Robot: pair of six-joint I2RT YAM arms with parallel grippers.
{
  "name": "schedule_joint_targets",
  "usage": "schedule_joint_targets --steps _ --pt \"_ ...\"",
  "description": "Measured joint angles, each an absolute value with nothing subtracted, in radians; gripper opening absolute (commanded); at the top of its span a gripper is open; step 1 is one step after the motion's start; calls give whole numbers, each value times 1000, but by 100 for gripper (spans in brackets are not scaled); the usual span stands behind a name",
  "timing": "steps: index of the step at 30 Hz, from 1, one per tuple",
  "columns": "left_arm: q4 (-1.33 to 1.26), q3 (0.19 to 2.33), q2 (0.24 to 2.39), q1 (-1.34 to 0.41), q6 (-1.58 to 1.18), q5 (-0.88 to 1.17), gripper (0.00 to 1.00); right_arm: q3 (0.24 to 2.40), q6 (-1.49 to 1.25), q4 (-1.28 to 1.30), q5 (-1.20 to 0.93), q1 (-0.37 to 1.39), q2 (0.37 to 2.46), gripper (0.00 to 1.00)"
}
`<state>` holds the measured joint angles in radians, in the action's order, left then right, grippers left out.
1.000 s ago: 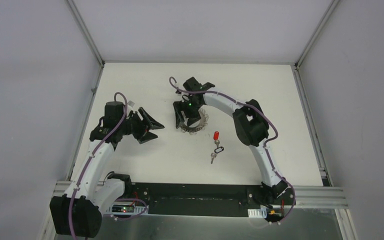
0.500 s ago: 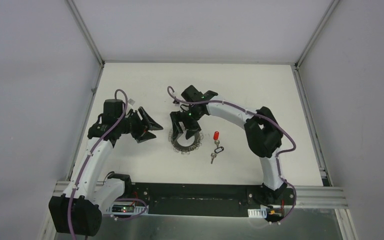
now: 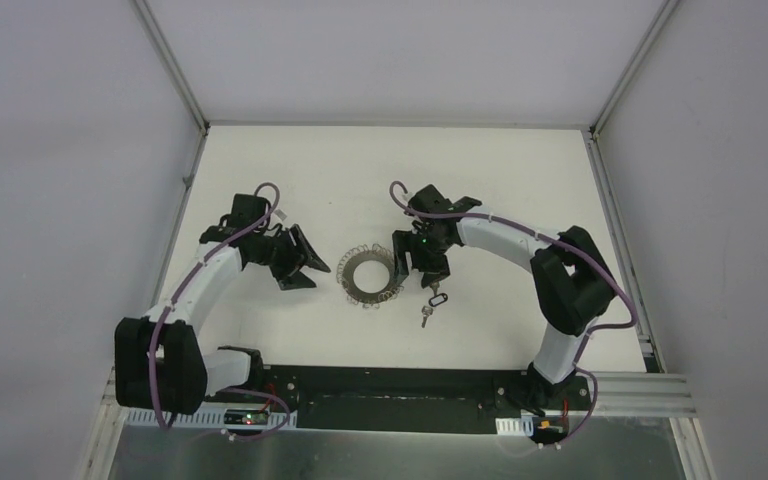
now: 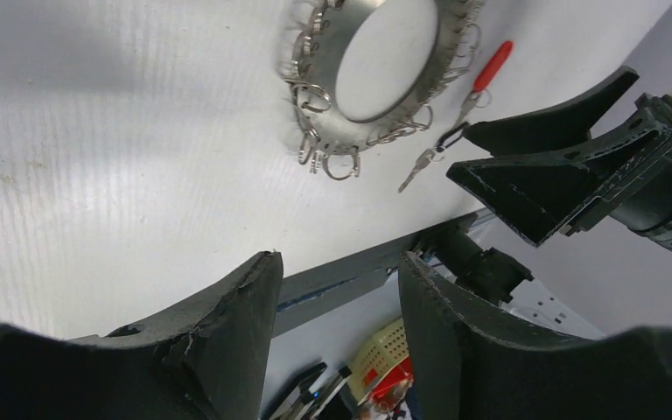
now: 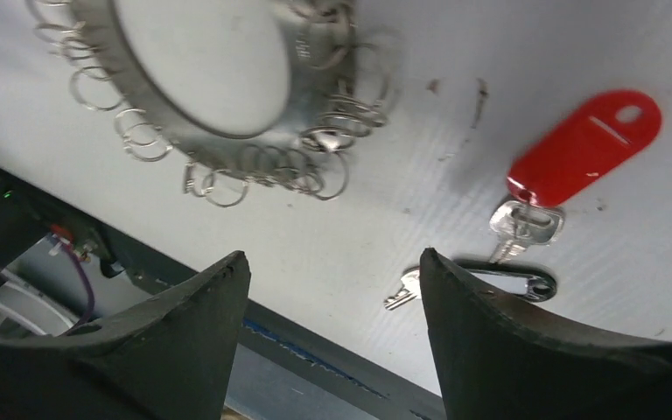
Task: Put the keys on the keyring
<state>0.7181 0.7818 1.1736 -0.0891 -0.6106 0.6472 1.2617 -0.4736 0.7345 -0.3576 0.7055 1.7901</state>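
The keyring [image 3: 370,278], a silvery band fringed with wire loops, lies flat mid-table. It also shows in the left wrist view [image 4: 360,129] and the right wrist view [image 5: 267,131]. The keys [image 3: 432,303] lie just right of it: a red tag [image 5: 586,144], a dark loop [image 5: 507,282] and a small silver key [image 5: 402,293]. My right gripper [image 3: 418,275] is open and empty, hovering between ring and keys and hiding the red tag from above; its jaws [image 5: 332,255] stand wide apart. My left gripper [image 3: 318,277] is open and empty left of the ring [image 4: 337,258].
The black base rail [image 3: 390,385] runs along the near table edge. White walls and metal frame posts [image 3: 175,75] close in the left, right and far sides. A yellow basket [image 4: 385,350] shows beyond the table edge in the left wrist view.
The right gripper carried the keyring down and towards the near side, let it go flat on the table, then moved right over the keys. The left gripper shifted slightly down towards the table.
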Motion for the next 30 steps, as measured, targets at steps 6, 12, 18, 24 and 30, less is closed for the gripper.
schedule_joint_targets --steps 6,12,18,24,30 --pt "686 785 1347 -130 -585 637 40 1176 -517 714 -315 699 1796 71" --pt "621 793 1465 -190 -587 629 38 1207 -549 669 -338 699 1860 69" --pt "536 769 1494 -203 -596 625 38 1367 -549 668 -355 700 1979 67" --pt "435 704 1545 -224 -636 628 34 1504 -529 685 -356 700 2070 66" --pt "319 638 1551 -295 -717 682 26 1571 -487 713 -342 700 2105 69"
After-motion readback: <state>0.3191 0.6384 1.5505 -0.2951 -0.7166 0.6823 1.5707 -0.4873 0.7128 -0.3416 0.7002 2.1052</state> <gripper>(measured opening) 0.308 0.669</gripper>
